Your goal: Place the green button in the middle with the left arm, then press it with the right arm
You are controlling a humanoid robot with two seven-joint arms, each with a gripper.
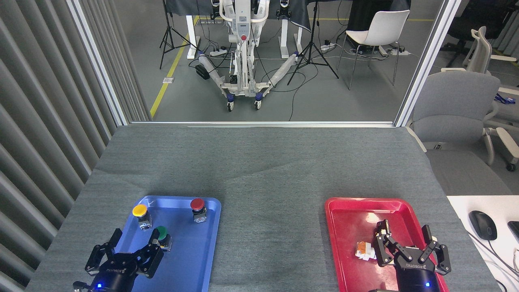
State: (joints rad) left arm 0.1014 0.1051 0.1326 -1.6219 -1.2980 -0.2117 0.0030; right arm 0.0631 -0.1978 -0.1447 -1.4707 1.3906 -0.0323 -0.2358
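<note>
Over the blue plastic tray (202,259), my left gripper (136,239) gapes empty beside the round green-capped push-button (163,234); my right gripper (405,235) hangs open, empty.

Beyond the left gripper's (136,239) spread fingers, the yellow button (140,211) and red button (198,205) are standing as obstacles; the green button (163,234) is crowding the right fingertip.

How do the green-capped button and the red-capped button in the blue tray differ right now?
The green-capped button sits around the tray's middle, right beside the open left hand; the red-capped button stands by the far rim, away from any hand. Cap colours differ. Both share mushroom caps on grey switch bodies inside the blue plastic tray.
</note>
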